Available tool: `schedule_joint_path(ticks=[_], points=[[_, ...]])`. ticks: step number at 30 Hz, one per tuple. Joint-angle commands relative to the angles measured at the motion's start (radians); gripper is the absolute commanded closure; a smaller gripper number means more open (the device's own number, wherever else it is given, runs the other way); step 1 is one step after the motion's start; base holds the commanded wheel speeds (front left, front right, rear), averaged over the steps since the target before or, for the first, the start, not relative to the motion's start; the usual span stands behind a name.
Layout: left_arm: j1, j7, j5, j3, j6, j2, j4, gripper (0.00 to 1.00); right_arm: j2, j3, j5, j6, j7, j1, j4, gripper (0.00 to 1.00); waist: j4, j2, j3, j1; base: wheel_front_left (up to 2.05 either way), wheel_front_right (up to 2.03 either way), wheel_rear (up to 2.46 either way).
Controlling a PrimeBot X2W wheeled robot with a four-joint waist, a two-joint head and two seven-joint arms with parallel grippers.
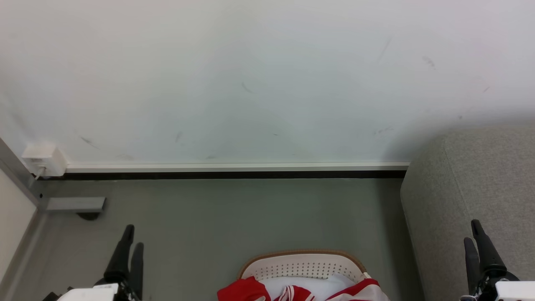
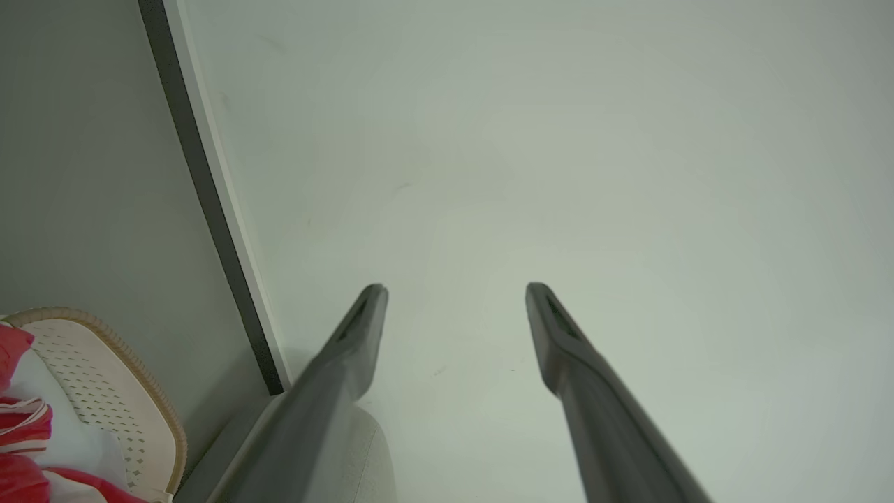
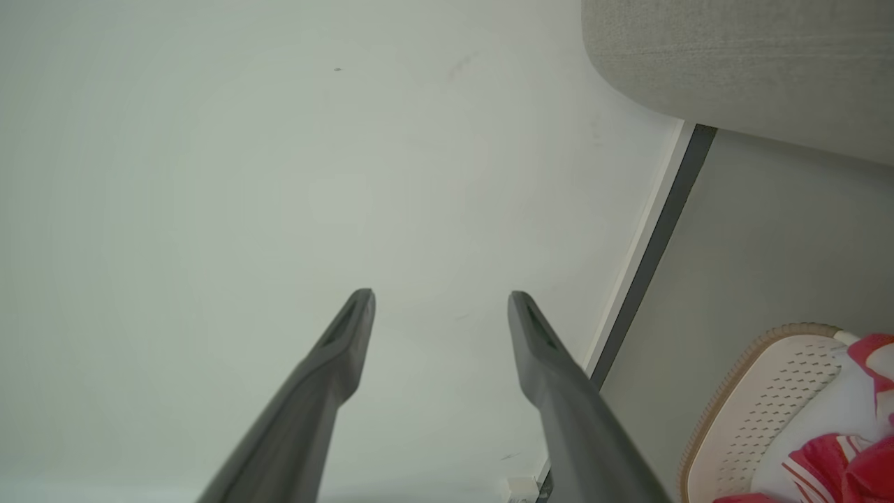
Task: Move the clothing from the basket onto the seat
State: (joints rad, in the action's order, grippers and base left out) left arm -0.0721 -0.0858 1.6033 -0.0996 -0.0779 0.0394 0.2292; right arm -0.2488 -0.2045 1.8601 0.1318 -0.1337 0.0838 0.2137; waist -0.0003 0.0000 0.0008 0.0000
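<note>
The red-and-white sports garment (image 1: 243,290) lay bunched in the white laundry basket (image 1: 301,266) at six o'clock in the head view. It rested against a pale cloth (image 1: 322,286) that may have been a second garment. The grey sofa (image 1: 472,188) stood at four o'clock, apart from the basket across grey floor (image 1: 250,209). The left gripper (image 1: 133,236) at seven o'clock and the right gripper (image 1: 471,231) at five o'clock were both released, fingers spread wide, grasping nothing and pointing toward the white wall (image 1: 267,83).

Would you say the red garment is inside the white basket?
In: the crumpled red-and-white fabric garment lies within the tan-rimmed white perforated plastic basket.
</note>
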Motion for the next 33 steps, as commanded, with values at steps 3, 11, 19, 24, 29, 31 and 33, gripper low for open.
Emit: schedule_joint_path(ticks=[3, 11, 19, 24, 29, 31, 33], points=[[-0.022, 0.021, -0.009, 0.003, -0.007, 0.005, -0.022, 0.0, -0.005, -0.002, -0.03, 0.0, -0.009, 0.022, -0.038, 0.0, -0.001, 0.0, 0.0, 0.0, 0.0, 0.0, 0.0], [-0.024, 0.058, -0.103, 0.005, -0.013, 0.006, -0.049, 0.0, -0.009, -0.022, -0.096, 0.0, -0.026, 0.026, -0.071, 0.0, -0.004, 0.0, -0.002, 0.0, 0.0, 0.0, 0.0], [-0.02, 0.092, -0.269, 0.003, -0.018, 0.007, -0.071, 0.0, -0.01, -0.03, -0.212, 0.0, -0.038, 0.031, -0.083, 0.0, -0.008, 0.0, -0.003, 0.0, 0.0, 0.0, 0.0], [-0.018, 0.111, -0.375, 0.008, -0.008, 0.008, -0.084, 0.0, -0.002, -0.03, -0.275, 0.0, -0.045, 0.033, -0.093, 0.0, -0.009, 0.0, -0.002, 0.0, 0.0, 0.0, 0.0], [-0.016, 0.13, -0.475, 0.021, 0.008, 0.008, -0.103, 0.0, -0.003, -0.034, -0.37, -0.001, -0.053, 0.037, -0.102, 0.0, -0.009, 0.0, -0.002, 0.0, 0.0, 0.0, 0.0], [-0.014, 0.138, -0.509, 0.026, 0.015, 0.009, -0.112, 0.0, -0.004, -0.035, -0.413, -0.001, -0.054, 0.038, -0.102, 0.0, -0.009, 0.0, -0.002, 0.0, 0.0, 0.0, 0.0], [-0.013, 0.145, -0.545, 0.03, 0.024, 0.009, -0.12, 0.0, -0.004, -0.035, -0.456, -0.001, -0.057, 0.039, -0.102, 0.0, -0.009, 0.0, -0.003, 0.0, 0.0, 0.0, 0.0]])
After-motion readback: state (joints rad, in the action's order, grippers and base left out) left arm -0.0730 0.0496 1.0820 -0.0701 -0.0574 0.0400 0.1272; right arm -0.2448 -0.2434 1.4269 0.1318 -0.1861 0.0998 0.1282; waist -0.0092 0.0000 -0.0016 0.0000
